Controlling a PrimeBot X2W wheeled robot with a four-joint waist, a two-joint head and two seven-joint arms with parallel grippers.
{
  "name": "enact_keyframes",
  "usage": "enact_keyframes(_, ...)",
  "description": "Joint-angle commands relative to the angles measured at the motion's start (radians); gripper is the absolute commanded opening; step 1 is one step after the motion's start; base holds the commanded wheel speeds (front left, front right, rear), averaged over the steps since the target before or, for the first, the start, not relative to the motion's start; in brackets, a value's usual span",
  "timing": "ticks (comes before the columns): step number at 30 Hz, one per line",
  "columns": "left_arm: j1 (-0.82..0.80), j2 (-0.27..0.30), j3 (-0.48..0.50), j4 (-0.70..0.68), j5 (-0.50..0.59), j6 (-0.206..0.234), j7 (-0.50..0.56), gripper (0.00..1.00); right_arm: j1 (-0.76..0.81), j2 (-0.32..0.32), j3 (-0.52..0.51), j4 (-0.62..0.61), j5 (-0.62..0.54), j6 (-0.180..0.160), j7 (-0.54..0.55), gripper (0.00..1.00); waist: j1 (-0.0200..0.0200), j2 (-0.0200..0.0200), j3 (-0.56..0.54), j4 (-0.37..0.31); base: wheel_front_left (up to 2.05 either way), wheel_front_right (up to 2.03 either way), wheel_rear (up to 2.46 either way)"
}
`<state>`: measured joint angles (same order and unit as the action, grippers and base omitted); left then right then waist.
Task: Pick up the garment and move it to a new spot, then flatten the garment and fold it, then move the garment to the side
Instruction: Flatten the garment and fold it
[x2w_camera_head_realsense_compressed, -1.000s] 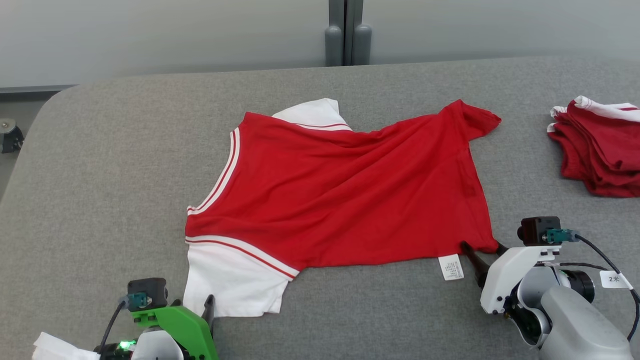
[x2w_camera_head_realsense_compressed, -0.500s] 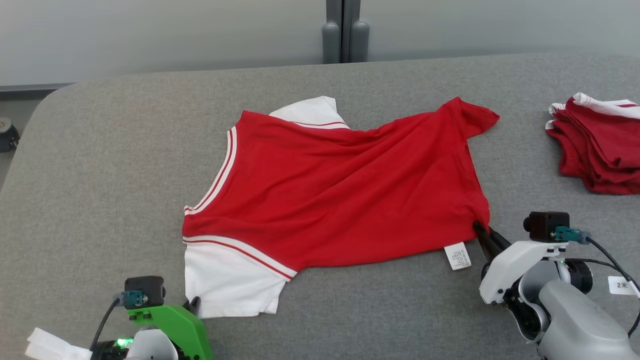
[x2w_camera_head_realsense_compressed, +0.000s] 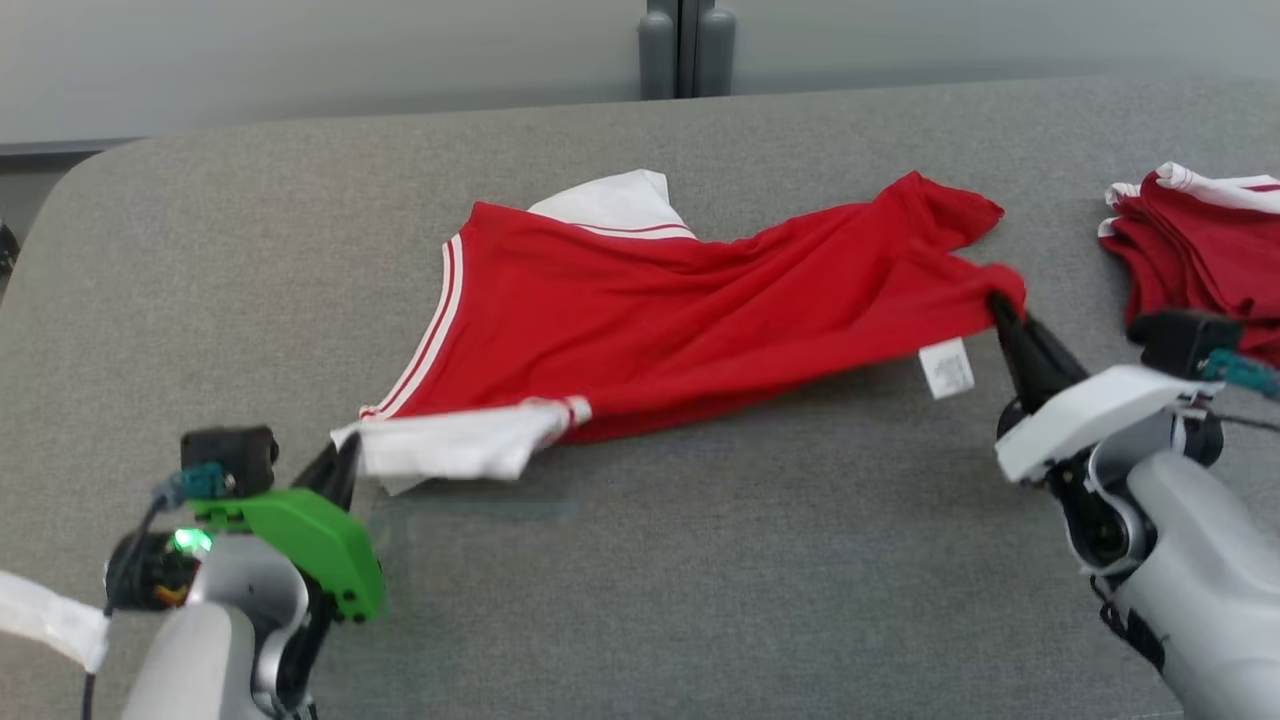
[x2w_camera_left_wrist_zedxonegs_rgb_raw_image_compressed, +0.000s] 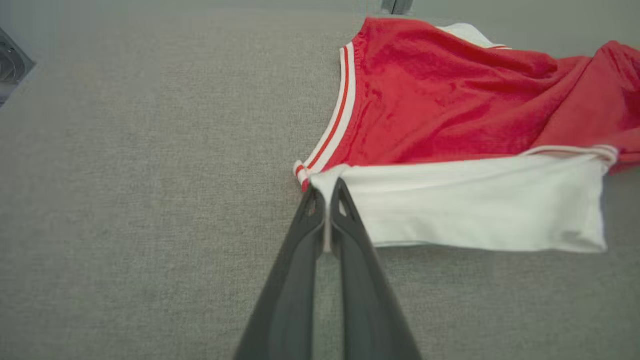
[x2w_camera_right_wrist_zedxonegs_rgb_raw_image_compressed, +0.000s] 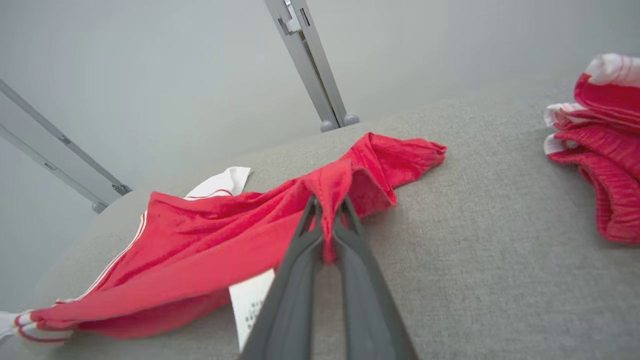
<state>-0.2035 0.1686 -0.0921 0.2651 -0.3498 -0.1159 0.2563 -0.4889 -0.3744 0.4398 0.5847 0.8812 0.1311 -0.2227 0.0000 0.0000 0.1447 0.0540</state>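
One grey padded table carries one red T-shirt with white sleeves at its centre, its near edge lifted off the surface. One stack of folded red garments sits at 3 o'clock, well apart. There are two grippers. The left gripper, at the shirt's 8 o'clock, pinches a white sleeve corner. The right gripper, at its 3 o'clock, pinches the red hem corner. One white care label hangs just beside it.

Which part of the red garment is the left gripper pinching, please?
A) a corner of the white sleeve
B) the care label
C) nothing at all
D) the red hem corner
A: in the left wrist view, the left gripper has its fingers closed on a corner of the white sleeve of the garment.
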Motion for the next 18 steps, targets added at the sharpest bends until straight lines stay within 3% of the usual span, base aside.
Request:
enact_keyframes(1,-0.050,0.020,-0.005,-0.013,0.006,-0.005,0.006,0.00,-0.035,-0.010,0.003,-0.025,0.021,-0.001,-0.009,0.00,0.0000,0.0000,0.045,-0.004,0.00,0.00,0.00)
enact_keyframes(10,-0.484,0.041,-0.007,0.010,-0.126,-0.015,-0.001,0.00,-0.357,-0.105,0.064,-0.047,0.038,-0.001,-0.008,0.00,0.0000,0.0000,0.246,-0.024,0.00,0.00,0.00)
enact_keyframes(18,-0.901,0.071,0.024,0.225,-0.149,-0.015,-0.070,0.00,-0.703,-0.074,0.157,0.077,0.061,-0.001,-0.011,0.00,0.0000,0.0000,0.378,-0.066,0.00,0.00,0.00)
